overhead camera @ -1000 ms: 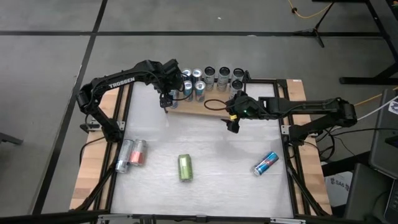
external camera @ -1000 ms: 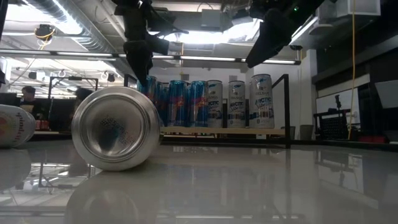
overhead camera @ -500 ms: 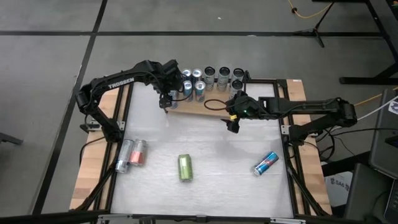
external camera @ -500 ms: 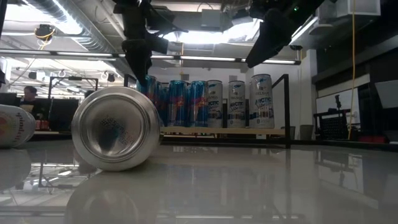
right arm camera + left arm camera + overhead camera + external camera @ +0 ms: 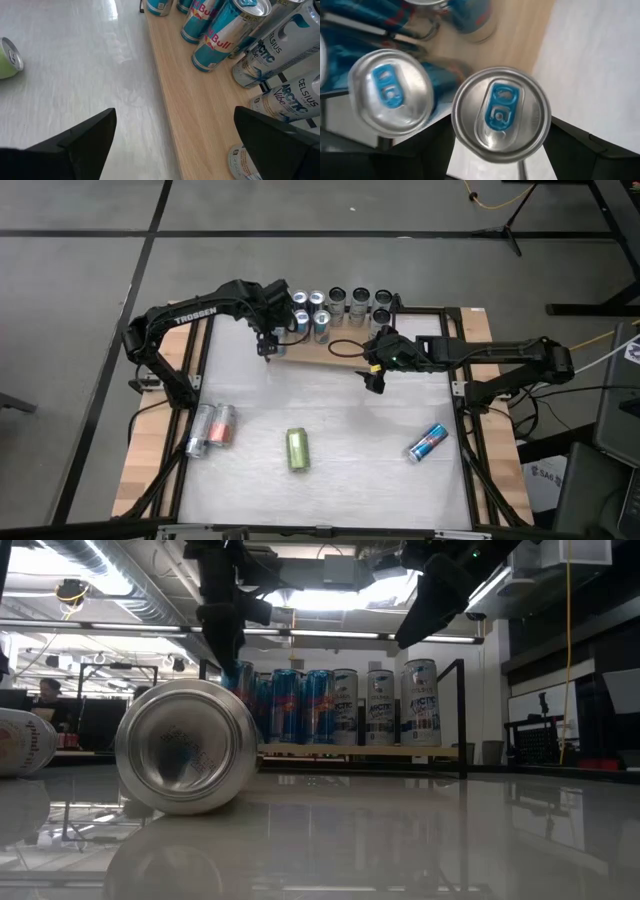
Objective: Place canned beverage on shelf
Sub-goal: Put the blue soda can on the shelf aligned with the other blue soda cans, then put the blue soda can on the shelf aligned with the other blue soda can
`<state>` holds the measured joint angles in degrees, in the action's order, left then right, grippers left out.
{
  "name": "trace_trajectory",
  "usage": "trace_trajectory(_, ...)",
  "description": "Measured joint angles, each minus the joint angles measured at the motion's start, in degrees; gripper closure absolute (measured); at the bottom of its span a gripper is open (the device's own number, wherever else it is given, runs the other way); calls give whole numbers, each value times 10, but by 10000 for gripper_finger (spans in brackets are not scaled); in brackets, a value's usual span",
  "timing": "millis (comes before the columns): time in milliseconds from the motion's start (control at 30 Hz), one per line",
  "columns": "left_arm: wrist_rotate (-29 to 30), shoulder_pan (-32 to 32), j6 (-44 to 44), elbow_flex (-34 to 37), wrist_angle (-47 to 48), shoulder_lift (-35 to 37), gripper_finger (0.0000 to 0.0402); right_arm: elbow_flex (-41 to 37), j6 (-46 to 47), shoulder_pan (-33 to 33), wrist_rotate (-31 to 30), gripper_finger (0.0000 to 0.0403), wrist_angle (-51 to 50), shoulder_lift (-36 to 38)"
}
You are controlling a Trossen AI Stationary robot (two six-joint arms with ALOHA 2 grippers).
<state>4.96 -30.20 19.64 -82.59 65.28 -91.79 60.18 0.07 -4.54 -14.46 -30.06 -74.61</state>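
Wooden shelf (image 5: 335,352) carries crowded upright cans (image 5: 345,302); the left gripper (image 5: 267,348) clamps a blue can (image 5: 501,114) at its left end. Right gripper (image 5: 374,380) hovers, fingers apart.

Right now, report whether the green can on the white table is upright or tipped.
Tipped. The green can lies on its side on the white table; the high view shows its long body, not its round top.
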Motion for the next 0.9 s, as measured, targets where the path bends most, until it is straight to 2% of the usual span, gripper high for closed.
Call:
trace_trajectory(100, 19, 0, 0, 0, 0, 0, 131, 0, 0, 0, 0, 10, 0, 0)
trace_trajectory(300, 19, 0, -1, 0, 1, 4, 131, 0, 0, 0, 0, 10, 0, 0)
trace_trajectory(533, 18, 4, -5, 0, -1, 47, 131, 0, 0, 0, 0, 10, 0, 0)
trace_trajectory(733, 14, 7, -48, 0, -2, 107, 131, 0, 0, 0, 0, 10, 0, 0)
trace_trajectory(900, 13, 25, -117, 0, -2, 154, 131, 0, 0, 0, 1, 10, 0, 0)
